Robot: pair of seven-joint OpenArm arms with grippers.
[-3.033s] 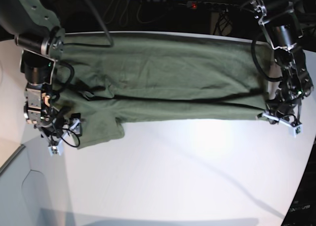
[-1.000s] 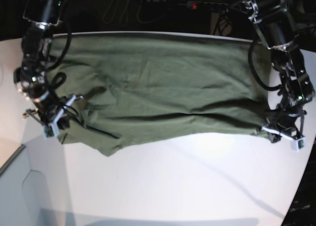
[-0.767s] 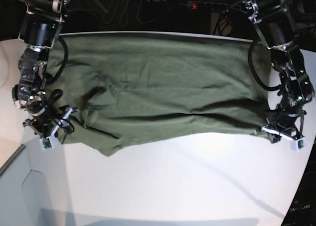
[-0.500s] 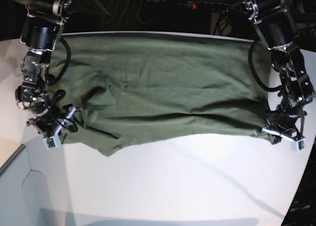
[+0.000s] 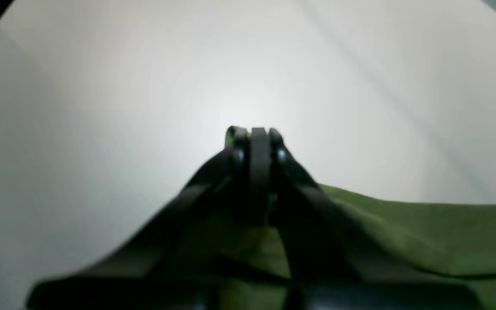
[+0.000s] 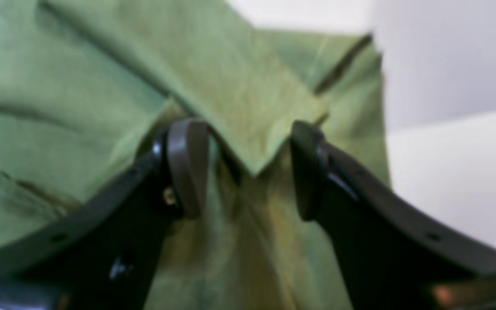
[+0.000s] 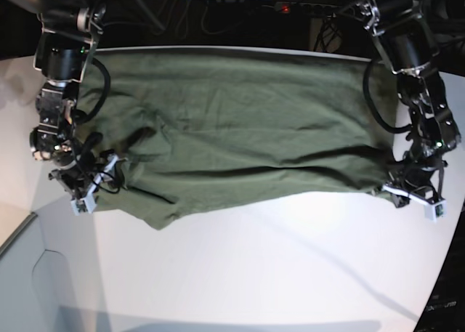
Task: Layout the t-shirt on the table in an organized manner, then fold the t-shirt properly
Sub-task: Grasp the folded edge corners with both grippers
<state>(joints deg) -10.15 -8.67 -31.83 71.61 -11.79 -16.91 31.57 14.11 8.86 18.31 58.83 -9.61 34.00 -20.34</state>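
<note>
1. Table (image 7: 290, 266): glossy white top, bare surface stretching ahead of both pincers.
2. T-shirt (image 7: 240, 128): olive green, spread wide across the far half of the table, spanning from one pincer to the other; near hem wavy, with a fold drooping close to the right pincer.
3. Left gripper (image 7: 415, 199): at the shirt's near corner. Wrist view shows jaws pressed together on a thin edge of green cloth (image 5: 230, 134); shirt trails behind and to one side.
4. Right gripper (image 7: 86, 192): at the opposite near corner. Fingers (image 6: 185, 165) spread apart, a cloth fold (image 6: 248, 107) lying between them, ungripped.
</note>
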